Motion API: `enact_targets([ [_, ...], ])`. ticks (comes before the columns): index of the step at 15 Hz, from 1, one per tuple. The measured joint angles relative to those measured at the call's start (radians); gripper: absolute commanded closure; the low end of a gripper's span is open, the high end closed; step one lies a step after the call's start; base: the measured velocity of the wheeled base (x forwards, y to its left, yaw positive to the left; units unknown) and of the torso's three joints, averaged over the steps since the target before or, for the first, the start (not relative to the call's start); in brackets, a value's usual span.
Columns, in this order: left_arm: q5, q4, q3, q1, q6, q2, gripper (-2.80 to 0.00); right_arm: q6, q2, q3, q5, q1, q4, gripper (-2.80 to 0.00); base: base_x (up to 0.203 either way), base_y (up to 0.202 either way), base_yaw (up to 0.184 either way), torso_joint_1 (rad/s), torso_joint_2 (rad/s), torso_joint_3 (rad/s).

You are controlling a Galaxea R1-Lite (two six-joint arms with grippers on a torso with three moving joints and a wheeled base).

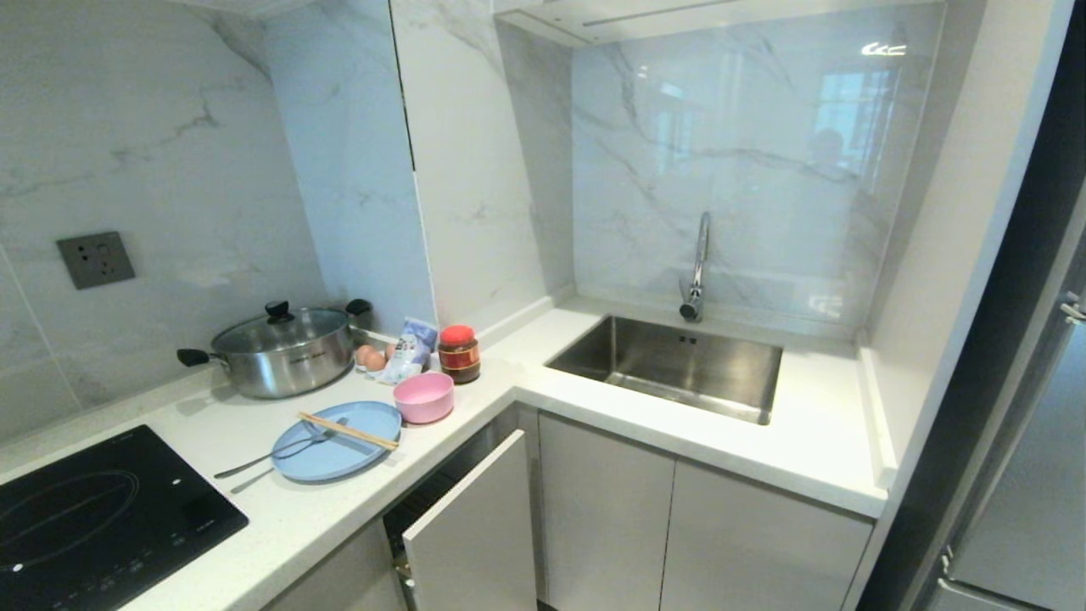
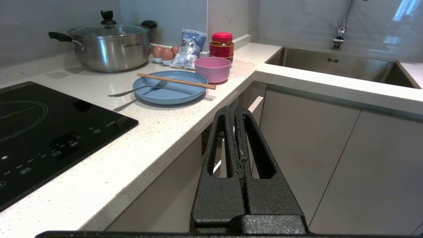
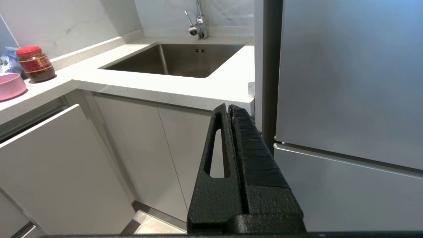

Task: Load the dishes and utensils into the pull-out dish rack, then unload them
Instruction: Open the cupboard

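A light blue plate point(image 1: 339, 462) point(image 2: 172, 96) lies on the white counter left of the corner. A silver fork point(image 1: 271, 456) point(image 2: 129, 92) and wooden chopsticks point(image 1: 348, 431) point(image 2: 176, 81) rest across it. The pink bowl point(image 1: 423, 396) point(image 2: 212, 68) point(image 3: 10, 86) stands just behind. Below the counter the pull-out dish rack's white front panel point(image 1: 471, 526) point(image 3: 49, 158) stands slightly out; its basket is hidden. My left gripper point(image 2: 235, 107) is shut and empty, low in front of that panel. My right gripper point(image 3: 228, 106) is shut and empty by the sink cabinet. Neither arm shows in the head view.
A lidded steel pot point(image 1: 284, 350), eggs point(image 1: 370, 357), a packet point(image 1: 409, 350) and a red-lidded jar point(image 1: 459, 353) stand behind the dishes. A black hob point(image 1: 93, 518) is at the left, the sink point(image 1: 670, 365) with its tap point(image 1: 697, 271) right of the corner, a fridge point(image 3: 347, 99) at far right.
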Motion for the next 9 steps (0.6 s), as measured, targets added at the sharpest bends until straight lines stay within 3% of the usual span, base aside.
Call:
enact_targets([
  [9,0.000,0.000,0.000,0.000,0.000,0.000,0.00,0.000,0.000,0.000,0.000,0.000,0.000,0.00,0.000,0.000,0.000,0.000,0.00,0.000],
])
